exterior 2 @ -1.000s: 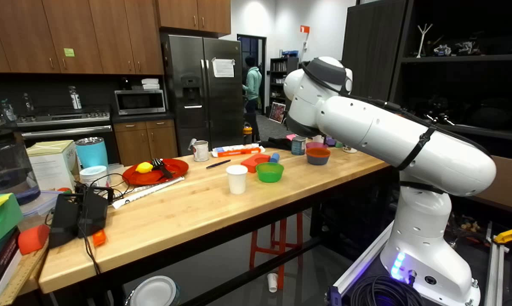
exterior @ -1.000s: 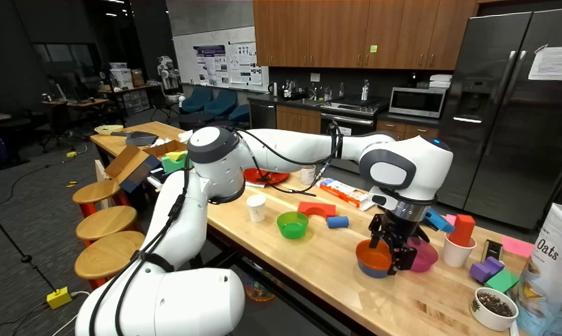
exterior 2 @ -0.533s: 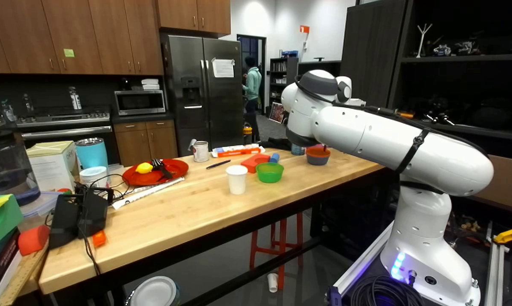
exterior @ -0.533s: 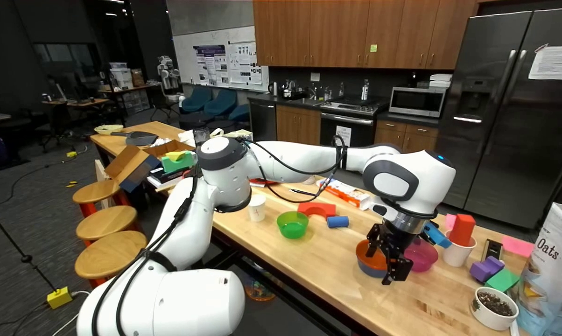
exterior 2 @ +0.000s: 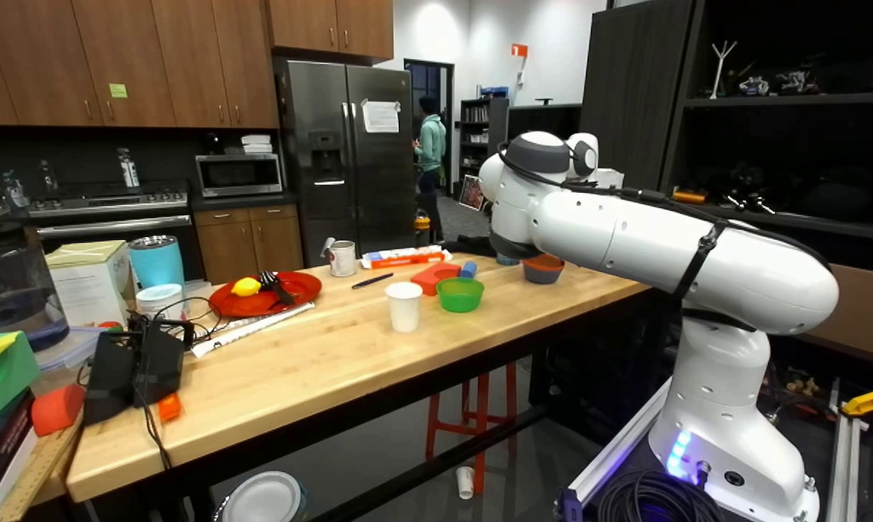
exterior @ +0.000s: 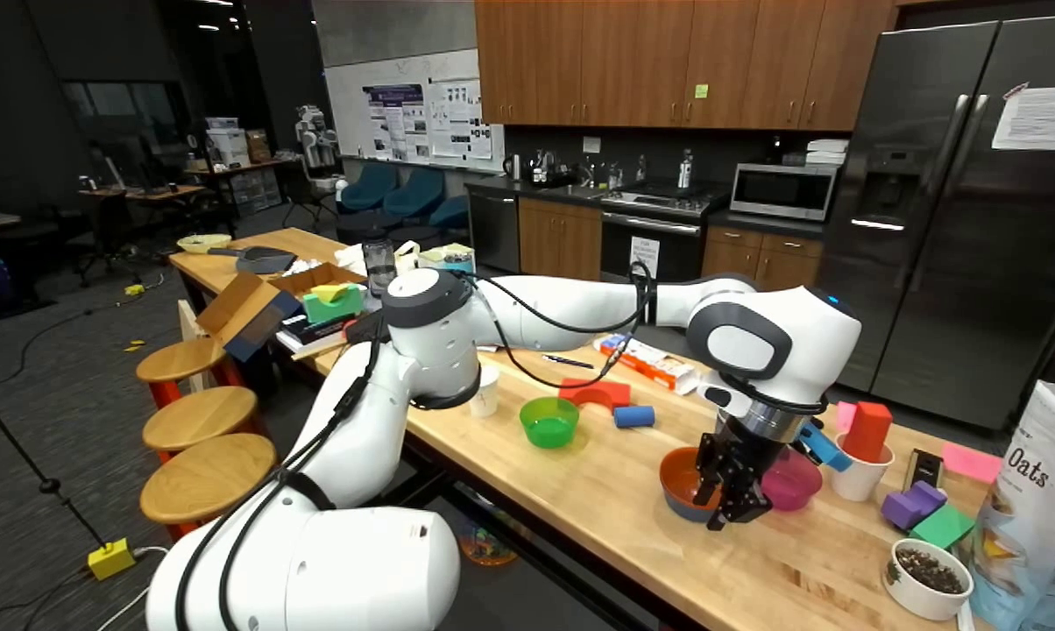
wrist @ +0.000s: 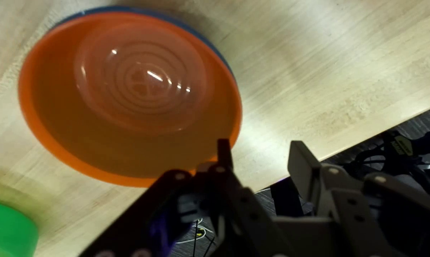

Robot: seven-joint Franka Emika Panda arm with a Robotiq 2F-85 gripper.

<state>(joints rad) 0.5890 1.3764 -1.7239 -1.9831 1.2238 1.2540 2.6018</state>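
Observation:
My gripper [wrist: 260, 142] is at the side of an orange bowl [wrist: 140, 82] nested in a blue bowl [wrist: 215, 50], with the jaws partly apart. In the wrist view, one dark finger [wrist: 224, 151] overlaps the orange rim, while the other finger [wrist: 300, 167] stands outside over bare wood. Table shows through the gap between them; whether the rim is touched is hard to tell. In an exterior view the gripper [exterior: 710, 515] is low at the near side of the orange bowl [exterior: 681, 473]. A pink bowl [exterior: 792, 482] sits just behind the gripper.
A green bowl [exterior: 549, 422], a white cup [exterior 2: 404, 308], a red arch block [exterior: 598, 393] and a blue cylinder [exterior: 634, 416] stand on the wooden table. Beyond the pink bowl are a cup with a red block [exterior: 869, 432], a purple block [exterior: 913, 504] and an oats bag [exterior: 1031, 491].
The arm has lowered, and the jaws have come closer together beside the bowls. The orange and blue bowls have shifted slightly toward the green bowl in an exterior view.

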